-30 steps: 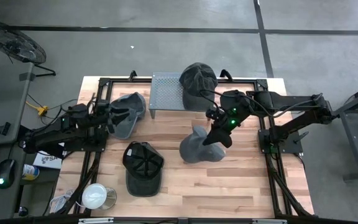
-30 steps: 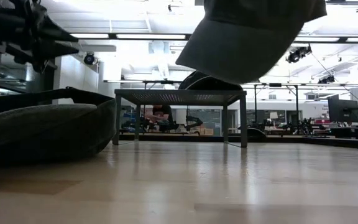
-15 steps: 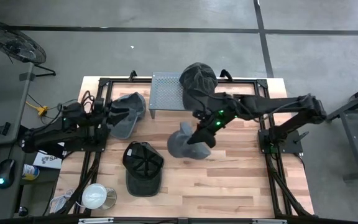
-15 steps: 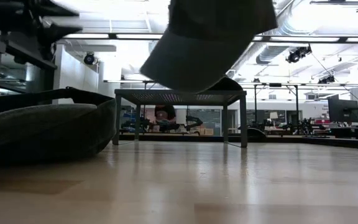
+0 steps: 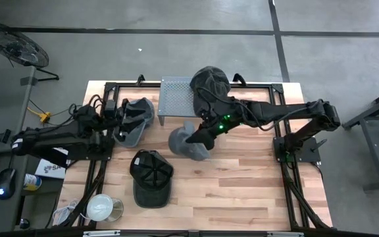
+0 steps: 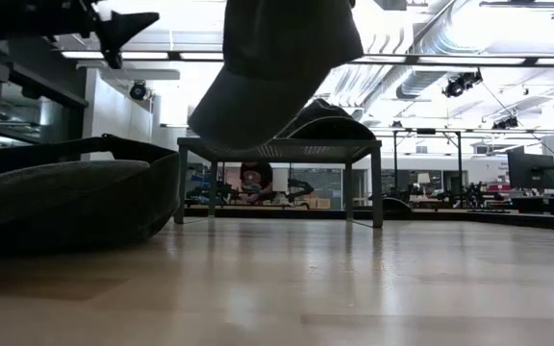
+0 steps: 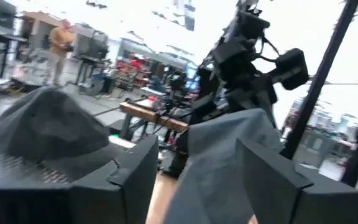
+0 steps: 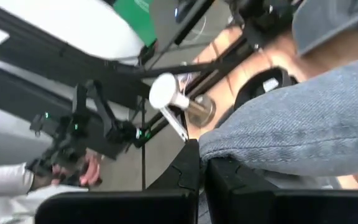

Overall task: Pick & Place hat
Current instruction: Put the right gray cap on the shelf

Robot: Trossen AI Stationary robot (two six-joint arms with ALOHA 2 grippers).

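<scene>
Right gripper (image 5: 201, 136) pinching grey hat (image 5: 184, 141), hanging it above table (image 5: 242, 191) centre, near rack (image 5: 175, 96). Left gripper (image 5: 120, 118) hovering far left, fingers spread, holding nothing.

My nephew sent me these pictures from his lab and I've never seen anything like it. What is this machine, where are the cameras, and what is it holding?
It is a robot with two dark arms at a wooden table, each ending in a two-finger pincer. One camera looks straight down, one sits at table height, and one rides on each wrist. The right pincer is shut on a grey denim cap, carrying it above the table. The left pincer hangs open at a grey cap on the left. A black cap lies nearer the front, and another dark grey cap sits on a perforated metal shelf.
</scene>
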